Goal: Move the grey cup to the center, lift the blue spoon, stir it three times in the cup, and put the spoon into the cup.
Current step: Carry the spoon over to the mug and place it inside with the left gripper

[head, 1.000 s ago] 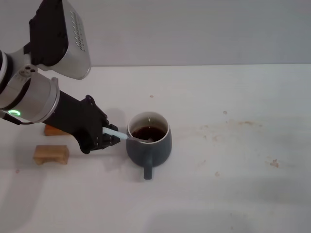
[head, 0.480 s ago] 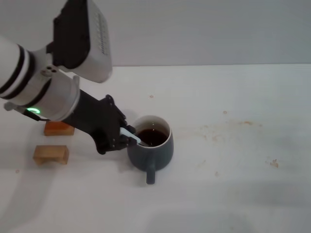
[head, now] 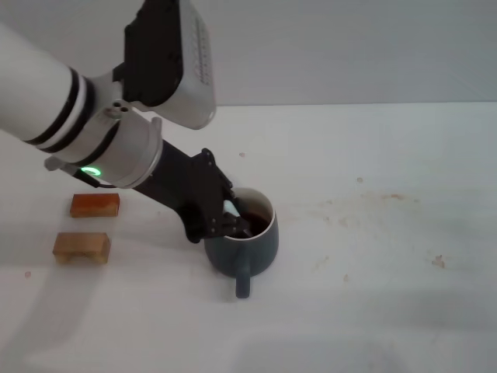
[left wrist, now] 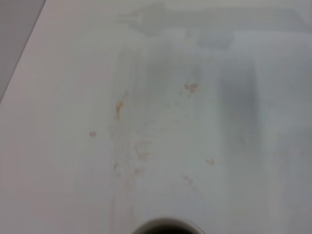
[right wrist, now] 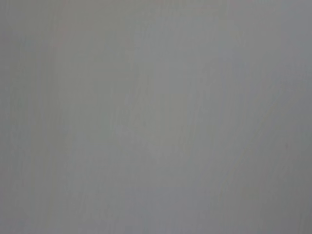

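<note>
The left claw (head: 231, 221) hangs over the near-left rim of the grey cup (head: 242, 245), its black fingers pressed together on the blue spoon (head: 230, 208), of which only a pale sliver of handle shows between the fingertips and the rim. The spoon's bowl is hidden inside the cup, down in the dark liquid. The cup stands on the white bench (head: 373, 256) near the middle of the head view, its handle pointing toward 6 o'clock. The left arm slants in from 10 o'clock. At 9 o'clock from the cup, well apart from it, lie an orange-brown block (head: 95, 205) and a tan block (head: 81, 247), the tan one nearer the robot. Faint brownish stains (head: 373, 199) mark the bench at 3 o'clock from the cup. The left wrist view catches only the cup's rim. The right claw is out of sight.
</note>
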`<act>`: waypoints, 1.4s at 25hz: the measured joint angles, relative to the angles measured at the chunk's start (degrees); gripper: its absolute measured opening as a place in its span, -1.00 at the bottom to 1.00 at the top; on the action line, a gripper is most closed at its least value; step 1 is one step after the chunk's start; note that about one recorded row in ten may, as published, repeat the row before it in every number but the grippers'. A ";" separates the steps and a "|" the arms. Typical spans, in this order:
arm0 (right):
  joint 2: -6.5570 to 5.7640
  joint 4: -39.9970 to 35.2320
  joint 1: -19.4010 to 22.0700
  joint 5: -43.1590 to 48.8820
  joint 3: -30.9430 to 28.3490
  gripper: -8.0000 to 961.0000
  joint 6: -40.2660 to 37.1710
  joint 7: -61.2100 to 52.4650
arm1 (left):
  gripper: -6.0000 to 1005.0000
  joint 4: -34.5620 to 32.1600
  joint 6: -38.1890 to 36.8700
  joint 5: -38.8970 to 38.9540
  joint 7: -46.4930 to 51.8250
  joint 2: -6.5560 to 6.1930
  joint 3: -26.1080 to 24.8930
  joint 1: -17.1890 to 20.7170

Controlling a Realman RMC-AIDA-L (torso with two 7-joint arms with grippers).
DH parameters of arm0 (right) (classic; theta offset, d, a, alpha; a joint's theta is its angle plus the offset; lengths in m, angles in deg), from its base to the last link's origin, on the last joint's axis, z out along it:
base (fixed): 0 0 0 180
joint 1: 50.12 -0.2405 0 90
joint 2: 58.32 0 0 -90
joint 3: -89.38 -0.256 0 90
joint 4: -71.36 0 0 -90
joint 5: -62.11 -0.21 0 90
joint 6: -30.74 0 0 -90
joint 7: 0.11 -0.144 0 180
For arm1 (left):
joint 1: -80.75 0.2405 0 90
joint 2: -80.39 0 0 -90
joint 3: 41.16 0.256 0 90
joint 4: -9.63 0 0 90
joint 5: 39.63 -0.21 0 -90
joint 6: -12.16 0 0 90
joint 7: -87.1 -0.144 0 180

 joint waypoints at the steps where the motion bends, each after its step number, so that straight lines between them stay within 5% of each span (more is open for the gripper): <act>1: -0.02 0.00 -0.02 0.00 -0.02 -0.75 0.00 0.00 | -0.63 -0.48 -0.39 0.12 -0.01 0.01 0.24 -0.28; 16: -0.17 0.00 -0.10 0.56 -0.68 -0.75 0.01 0.00 | -0.63 -9.52 -7.22 0.85 -2.00 -0.30 -0.06 -6.00; 20: -0.17 0.34 -0.01 0.58 -0.81 -0.75 0.01 0.00 | -0.63 -13.35 -7.97 -0.13 -4.16 -0.41 -3.76 -7.09; 35: -0.25 1.21 -1.74 0.77 -1.03 -0.75 1.64 0.04 | -0.64 -5.54 -3.28 -2.18 -2.31 -0.38 -5.28 0.28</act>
